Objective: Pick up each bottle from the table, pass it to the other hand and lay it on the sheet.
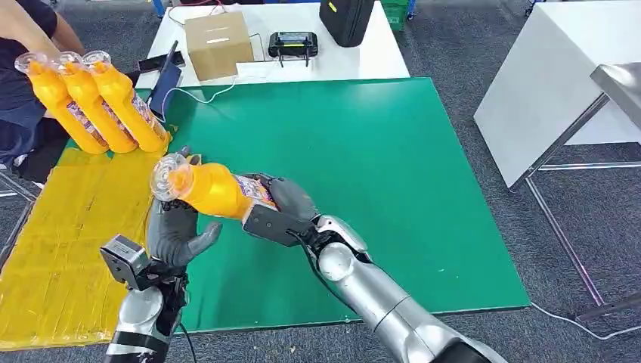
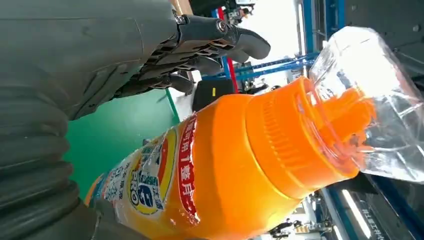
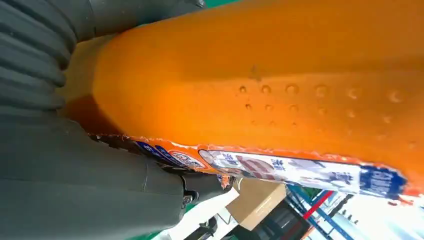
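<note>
A robot's right hand [image 1: 281, 203] grips an orange bottle [image 1: 212, 189] above the green mat [image 1: 378, 174], beside the yellow sheet [image 1: 68, 227].

The green mat covers most of the table, with the yellow sheet along its left edge, where three more bottles [image 1: 94, 102] stand side by side at the far end. The right hand's fingers wrap the held bottle's lower body, which is tilted with its clear cap [image 1: 166, 175] pointing toward the sheet. The left hand [image 1: 175, 233] sits just under the cap end, palm up, fingers spread wide and holding nothing; whether it touches the bottle cannot be told. Beyond the mat stand a cardboard box [image 1: 218, 44] and a black controller [image 1: 293, 44].
</note>
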